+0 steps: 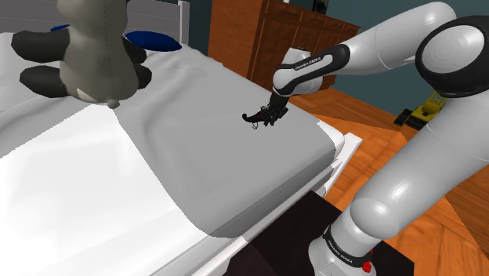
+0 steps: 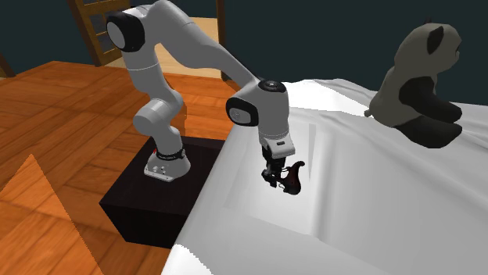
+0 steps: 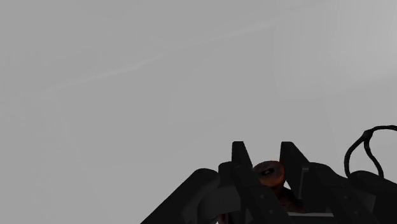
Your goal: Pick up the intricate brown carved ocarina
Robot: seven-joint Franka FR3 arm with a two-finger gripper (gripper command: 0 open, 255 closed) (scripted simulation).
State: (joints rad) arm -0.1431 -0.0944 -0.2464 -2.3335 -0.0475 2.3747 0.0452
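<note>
Though small and dark against the pale bed cover (image 1: 196, 149), can be placed well enough: ocarina (image 2: 294, 178) low over the cover, near the edge beside the black stand (image 2: 148, 203), right at the gripper (image 2: 272, 181). Seen along the hand, shows as an orange-brown knob (image 3: 270, 173) lodged between the two black fingers (image 3: 239, 159) and apparently pressed from either side (so clamped, not merely straddled). Trails a thin dark cord (image 3: 366, 143) in a loop off to one side of the hand. Judging from the second exterior view, lies lengthwise across the line of the grip, sticking out from the gripper toward the plush panda (image 2: 418, 86); gripped near one end, then, rather than at the middle. Cannot tell whether resting on the cover or just clear of it. Being caught off-centre, may tip or swing once free. Next, most likely: raise straight up and slowly, keeping the squeeze firm and watching the cord for a snag on the cloth.
</note>
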